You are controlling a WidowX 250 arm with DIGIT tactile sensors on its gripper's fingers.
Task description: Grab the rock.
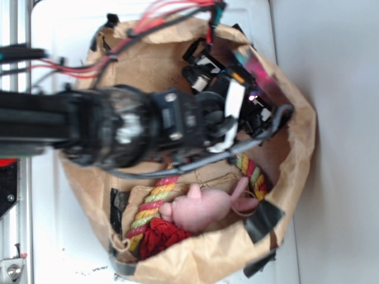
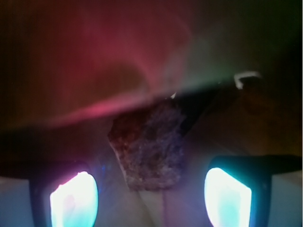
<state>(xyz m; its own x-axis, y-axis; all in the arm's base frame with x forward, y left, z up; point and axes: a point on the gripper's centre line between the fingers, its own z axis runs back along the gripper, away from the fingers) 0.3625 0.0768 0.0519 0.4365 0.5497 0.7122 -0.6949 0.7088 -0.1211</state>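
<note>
Brown paper bag lies open on a white surface in the exterior view, its rim rolled and patched with dark tape. The black arm reaches in from the left, crossing the bag's middle, red wires trailing above it; the gripper sits deep toward the bag's upper right wall, blurred, its jaws not readable from here. Below the arm lie a pink plush toy, a red ruffled fabric ball touching it at lower left, and a striped rope curling beside both. The rock is not visible in this view. Wrist view: dim, tinted red and green. The rock, dark brown-grey and rough, sits centred between the two fingers, which glow cyan at lower left and lower right. The fingers stand spread apart, a clear gap on either side of the rock, neither touching it. Bag paper fills the background, out of focus.
</note>
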